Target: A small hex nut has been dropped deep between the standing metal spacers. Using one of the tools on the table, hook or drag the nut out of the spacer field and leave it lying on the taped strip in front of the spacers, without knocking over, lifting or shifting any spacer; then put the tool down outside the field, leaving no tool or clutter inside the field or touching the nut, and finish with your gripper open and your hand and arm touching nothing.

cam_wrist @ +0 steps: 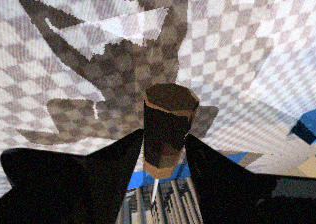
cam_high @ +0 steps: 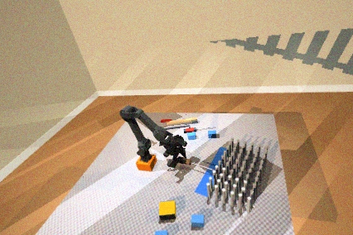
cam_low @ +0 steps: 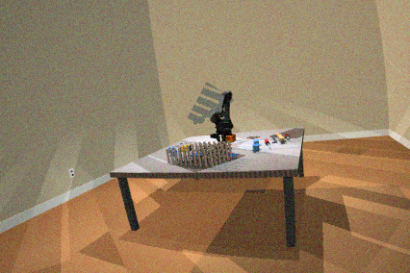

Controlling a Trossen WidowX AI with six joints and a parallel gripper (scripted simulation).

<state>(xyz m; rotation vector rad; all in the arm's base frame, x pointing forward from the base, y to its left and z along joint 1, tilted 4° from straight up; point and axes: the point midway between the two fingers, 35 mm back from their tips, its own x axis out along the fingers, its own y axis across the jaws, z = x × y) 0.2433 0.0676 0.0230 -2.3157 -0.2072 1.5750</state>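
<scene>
Over blue taped strip [cam_high: 201,186], thin pale shaft reaches toward standing metal spacers [cam_high: 240,199] [cam_low: 198,155] [cam_wrist: 181,200]; pincer [cam_high: 186,162] [cam_low: 219,137] [cam_wrist: 164,135] clamped on brown wooden-handled tool [cam_high: 188,161] [cam_wrist: 165,135]. Hex nut not discernible. Best align shaft with one lane, enter slowly, keep wrist level, hook behind nut, draw straight back.

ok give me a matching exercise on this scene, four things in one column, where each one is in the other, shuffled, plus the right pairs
1. wooden handle
2. blue strip
3. orange block
4. yellow block

A. under the foot of the arm
B. between the gripper's fingers
C. beside a small blue block
D. along one side of the metal posts

Right pairs: 1-B, 2-D, 3-A, 4-C
</scene>
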